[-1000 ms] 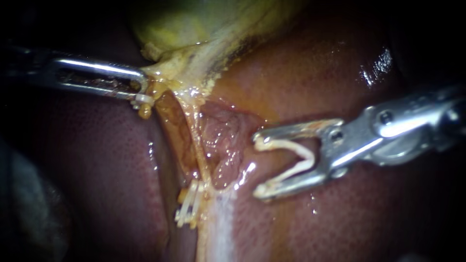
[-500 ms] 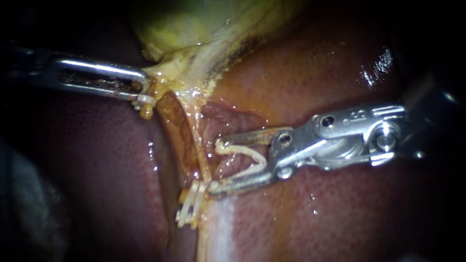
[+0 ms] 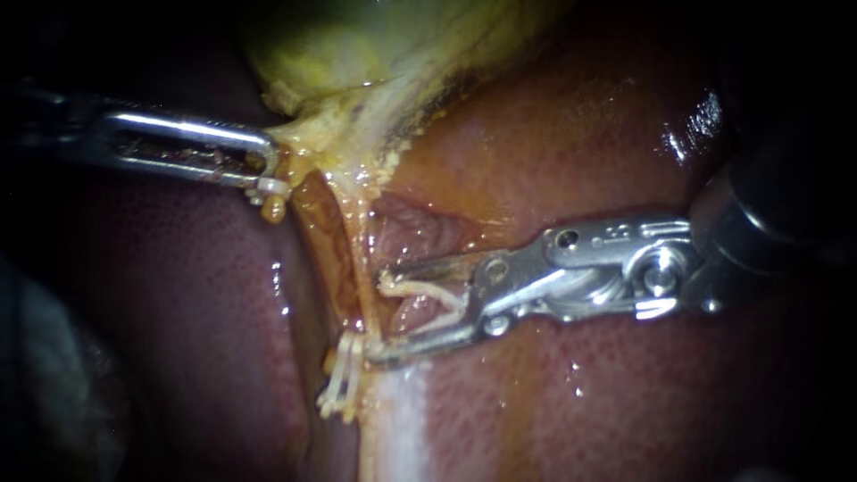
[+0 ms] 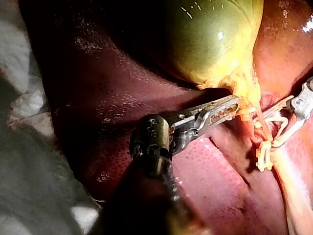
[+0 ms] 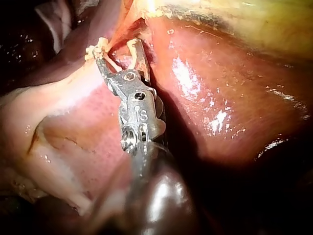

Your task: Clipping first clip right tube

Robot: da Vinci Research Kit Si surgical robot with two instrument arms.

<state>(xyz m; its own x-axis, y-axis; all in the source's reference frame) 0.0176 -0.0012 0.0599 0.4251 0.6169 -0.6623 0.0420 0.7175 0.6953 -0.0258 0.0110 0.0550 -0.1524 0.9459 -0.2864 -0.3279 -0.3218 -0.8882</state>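
Liver (image 3: 580, 161) fills most of the endoscope frame, wet and red-brown. It is just the bed here; neither instrument touches it except where the right one lies low over it.

Gallbladder (image 3: 357, 45) sits top centre, yellow-green, its neck tapering down toward centre-left.

Left instrument (image 3: 263, 170) comes in from the upper left. Its jaws are clenched on the yellow tissue at the gallbladder neck. My read is that it's there for traction: pulling the neck out to the left keeps the strands below it taut and spread, so there's a window to work in.

Right instrument (image 3: 377, 317) comes in from the right edge, shaft nearly level, tips at centre. The jaws stand apart but are grasping a white clip (image 3: 437, 299), seated between them and open in a V. It isn't fired.

Right tube (image 3: 357, 241) is the thin pale strand running from the neck down through frame centre. The jaw tips sit right at it, one above and one below. The right wrist view suggests the strand lies just beyond the jaw tips, not yet in the clip's mouth.

Placed clips (image 3: 344, 388), a small white cluster at lower centre, sit just beside the lower jaw tip, on tissue left of the tube.

Judgement: the level approach will put the clip square across the tube. Before closing, confirm both tips are past it and clear of the placed clips.
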